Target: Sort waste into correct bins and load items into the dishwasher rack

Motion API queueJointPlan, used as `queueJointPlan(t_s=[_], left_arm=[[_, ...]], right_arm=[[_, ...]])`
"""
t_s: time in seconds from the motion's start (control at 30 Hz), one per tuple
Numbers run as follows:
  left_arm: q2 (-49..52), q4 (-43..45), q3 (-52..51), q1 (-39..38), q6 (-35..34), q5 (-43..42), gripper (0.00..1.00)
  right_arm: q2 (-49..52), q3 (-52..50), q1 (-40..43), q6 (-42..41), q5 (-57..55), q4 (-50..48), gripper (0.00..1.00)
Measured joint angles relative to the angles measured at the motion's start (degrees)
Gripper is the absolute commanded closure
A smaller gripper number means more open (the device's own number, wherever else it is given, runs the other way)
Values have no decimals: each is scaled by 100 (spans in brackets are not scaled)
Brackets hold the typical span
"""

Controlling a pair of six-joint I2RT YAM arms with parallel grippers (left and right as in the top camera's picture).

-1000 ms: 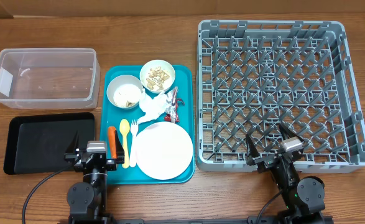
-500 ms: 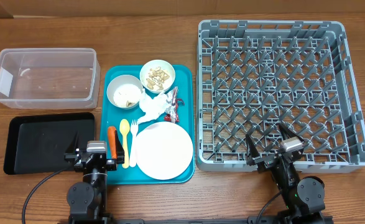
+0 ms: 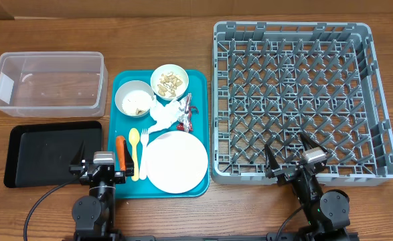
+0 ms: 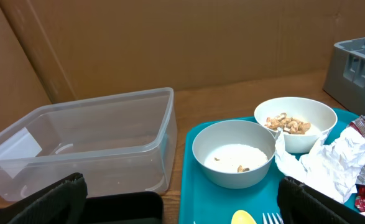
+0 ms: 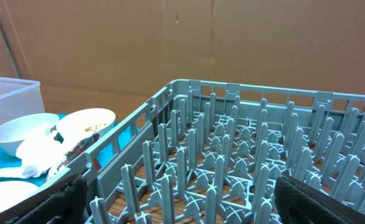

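On a teal tray (image 3: 124,189) lie a pale plate (image 3: 176,161), a bowl with rice scraps (image 3: 134,98), a bowl of beige nuts (image 3: 170,81), a crumpled napkin (image 3: 164,114), a red-and-silver wrapper (image 3: 186,115), an orange carrot (image 3: 121,151), a yellow spoon (image 3: 134,142) and a white fork (image 3: 143,140). The clear tub (image 3: 47,84) and the black tray (image 3: 52,152) sit to the left, both empty. The grey rack (image 3: 296,100) stands at the right, holding nothing. My left gripper (image 3: 101,161) is open at the teal tray's front left corner. My right gripper (image 3: 291,162) is open at the rack's front edge.
The left wrist view looks over the rice bowl (image 4: 234,152), the nut bowl (image 4: 295,123), the napkin (image 4: 322,165) and the tub (image 4: 83,140). The right wrist view looks across the rack's pegs (image 5: 244,162). A brown cardboard wall closes the far side.
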State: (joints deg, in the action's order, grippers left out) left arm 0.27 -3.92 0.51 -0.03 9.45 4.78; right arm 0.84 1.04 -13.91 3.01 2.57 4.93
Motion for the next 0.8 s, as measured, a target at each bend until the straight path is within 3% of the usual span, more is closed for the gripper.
queueJointPlan(t_s=[0.37,0.47,0.67,0.8], left_arm=[[0,-37,0,0,-31,-192,0],[0,50,-2,0,-111,-546,0],[20,1414,28,0,-509,-1685,0],[26,946,433,0,-662,-2037,0]], right_arm=[[0,0,0,-4,525,-103,0],[0,0,0,-9,929,-295,0],[4,275,0,-387,1309,-127,0],[221,1126,0,-507,1296,586,0]])
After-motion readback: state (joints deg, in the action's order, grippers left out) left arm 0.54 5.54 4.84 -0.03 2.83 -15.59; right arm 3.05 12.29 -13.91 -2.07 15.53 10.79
